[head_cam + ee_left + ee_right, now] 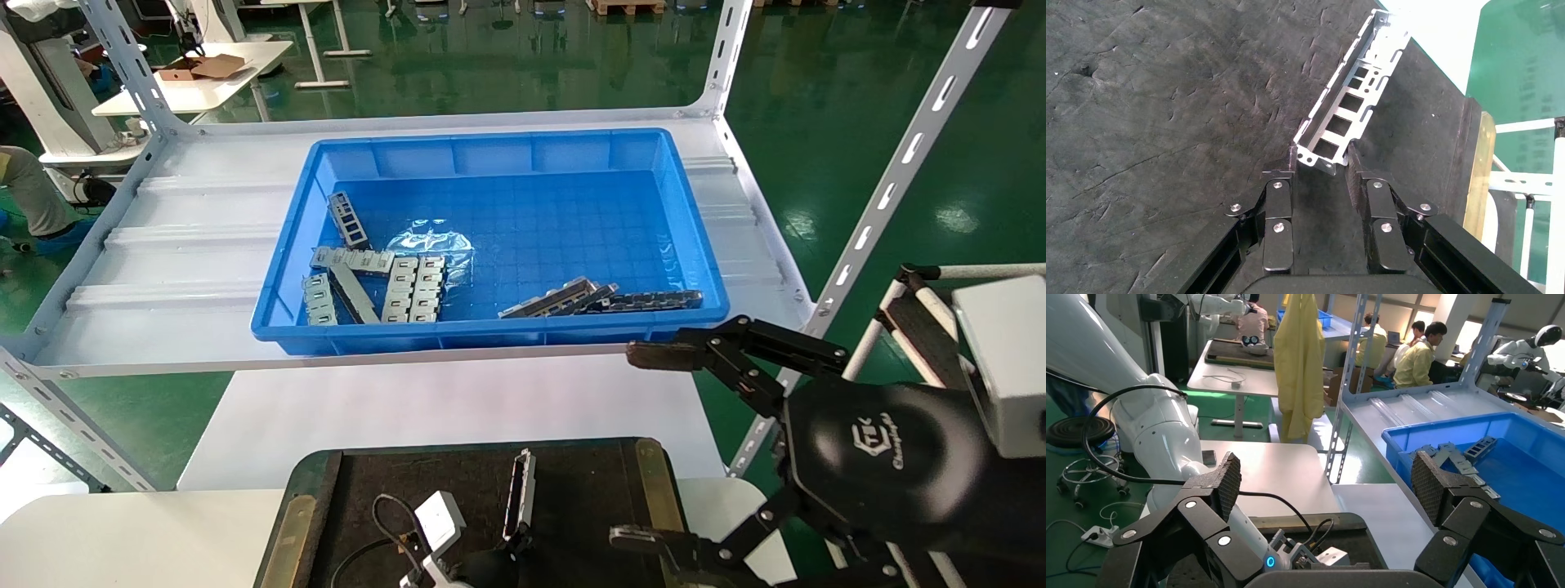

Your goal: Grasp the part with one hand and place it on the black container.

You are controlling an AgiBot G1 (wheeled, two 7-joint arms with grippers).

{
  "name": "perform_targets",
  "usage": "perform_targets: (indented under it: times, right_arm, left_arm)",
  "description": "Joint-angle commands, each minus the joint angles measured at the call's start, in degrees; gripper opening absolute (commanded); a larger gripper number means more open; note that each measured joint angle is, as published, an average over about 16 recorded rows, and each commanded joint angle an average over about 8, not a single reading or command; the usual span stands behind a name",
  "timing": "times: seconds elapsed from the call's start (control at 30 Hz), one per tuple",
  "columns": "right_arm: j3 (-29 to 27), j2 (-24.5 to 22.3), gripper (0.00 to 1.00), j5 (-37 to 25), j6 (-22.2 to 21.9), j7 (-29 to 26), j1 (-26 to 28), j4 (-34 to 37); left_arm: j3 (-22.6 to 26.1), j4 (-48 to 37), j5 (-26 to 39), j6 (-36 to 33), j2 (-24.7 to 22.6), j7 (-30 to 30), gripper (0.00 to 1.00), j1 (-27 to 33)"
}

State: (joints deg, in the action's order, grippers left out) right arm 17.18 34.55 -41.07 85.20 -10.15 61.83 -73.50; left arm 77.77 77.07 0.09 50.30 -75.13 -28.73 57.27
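Left gripper (1322,168): closest in, low over the tray; its jaws sit on either side of the part's near end. One pad looks to touch the bar's side, the other holds it from across, so it is still clamped.
Part (1350,104): the grey channel bar lies along the black felt, cut-outs up, its far end pointing toward the tray's far edge. In the head view it (520,492) sits about mid-tray.
Tray (1156,116): the black container, on the white table under the robot; brass strip along its side.
Right gripper (654,445): off to the right beside the tray, fingers spread wide, holding nothing (parked, by the look of it).
Bin (490,335): the blue bin on the shelf beyond holds more bars and plates.
Step in hand: placing looks nearly finished.
Doing it well: I'd want the bar flat on the felt before the jaws part fully, then a straight lift, so a pad doesn't drag the near end sideways.
Watch for: the bar tipping on its edge if one pad clings.
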Motion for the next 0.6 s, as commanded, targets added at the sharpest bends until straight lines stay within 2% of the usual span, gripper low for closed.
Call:
perform_targets:
  times: [0.03, 0.1, 0.6]
  right_arm:
    - [0.01, 0.00, 1.00, 0.00, 0.00, 0.00, 0.00, 0.00]
    - [0.01, 0.00, 1.00, 0.01, -0.01, 0.01, 0.00, 0.00]
    - [0.06, -0.02, 1.00, 0.04, -0.02, 0.03, 0.01, 0.00]
  left_arm:
    - [0.03, 0.01, 0.18, -0.18, -0.04, -0.18, 0.80, -0.01]
    - [0.03, 0.02, 0.34, -0.30, -0.03, -0.39, 0.99, 0.00]
    - [0.34, 0.08, 1.44, -0.61, 0.03, -1.53, 1.00, -0.02]
